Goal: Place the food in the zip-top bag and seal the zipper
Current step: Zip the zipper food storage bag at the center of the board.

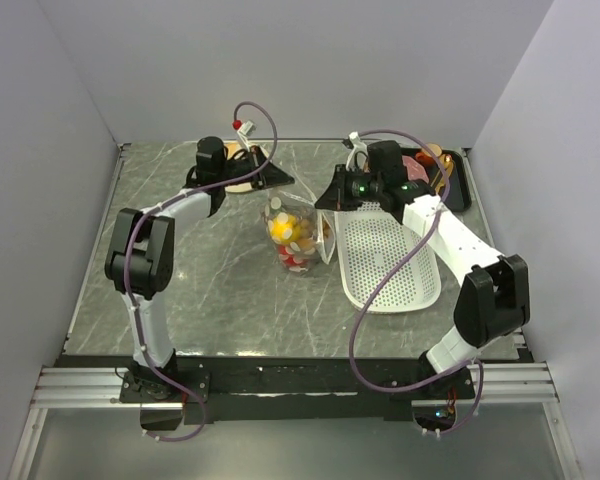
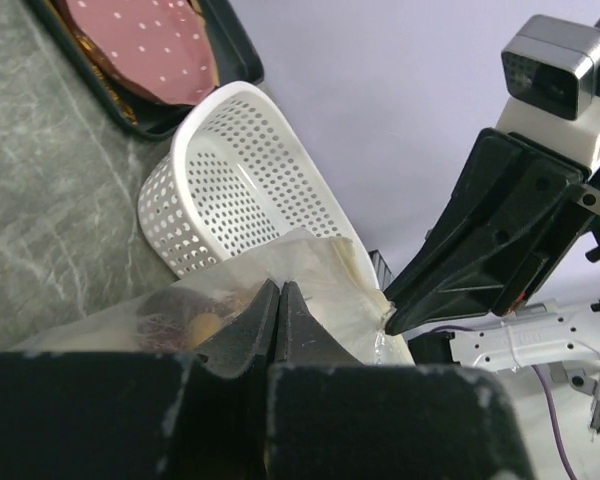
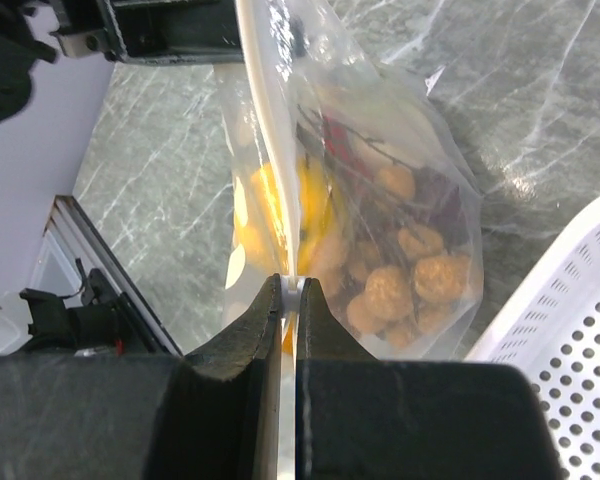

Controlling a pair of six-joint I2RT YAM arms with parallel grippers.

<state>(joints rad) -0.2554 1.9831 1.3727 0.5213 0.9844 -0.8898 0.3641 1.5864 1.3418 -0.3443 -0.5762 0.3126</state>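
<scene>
The zip-top bag [image 1: 298,238] hangs upright between my two grippers above the table, its mouth edge on top. Through the clear film I see the food: brown nuts [image 3: 420,275], a yellow fruit [image 3: 265,200] and red pieces [image 3: 340,135]. My left gripper [image 1: 288,182] is shut on the bag's top edge [image 2: 320,265], its tips meeting on the film. My right gripper [image 1: 320,202] is shut on the white zipper [image 3: 270,130], which runs from its jaws up toward the left gripper. In the left wrist view the right gripper [image 2: 388,318] pinches the bag's far corner.
A white perforated basket [image 1: 390,265] lies right of the bag, close under the right arm. A black tray [image 1: 458,180] holding a pink plate [image 2: 155,45] sits at the back right. A round wooden item [image 1: 246,170] lies behind the left wrist. Walls enclose three sides.
</scene>
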